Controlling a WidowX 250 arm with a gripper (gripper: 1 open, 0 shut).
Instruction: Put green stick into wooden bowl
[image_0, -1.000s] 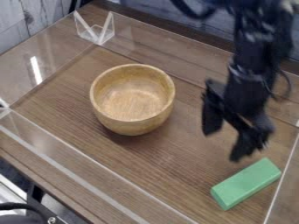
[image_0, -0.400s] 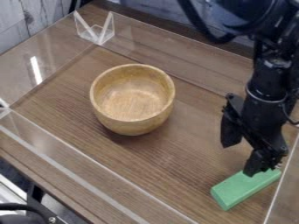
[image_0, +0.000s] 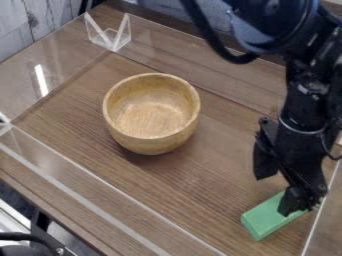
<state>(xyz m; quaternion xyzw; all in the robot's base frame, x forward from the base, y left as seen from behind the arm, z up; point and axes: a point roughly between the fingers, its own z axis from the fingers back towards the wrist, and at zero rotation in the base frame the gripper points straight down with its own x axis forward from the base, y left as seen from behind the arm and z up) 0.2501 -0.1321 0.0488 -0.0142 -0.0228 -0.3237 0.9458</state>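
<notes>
The claw (image_0: 297, 185) hangs pointing down with its jaws spread wide and gripping nothing, its lower finger right over the green stick (image_0: 267, 220); the stick lies flat on the tabletop (image_0: 147, 185) at the lower right, well apart from the empty wooden bowl (image_0: 152, 112).

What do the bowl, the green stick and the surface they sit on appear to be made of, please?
The wooden bowl looks like light tan wood, smooth, with faint grain visible inside. The green stick is evenly bright green and matte, perhaps painted wood or plastic; the view cannot settle which. The table shows dark brown wood grain, possibly laminate.
</notes>
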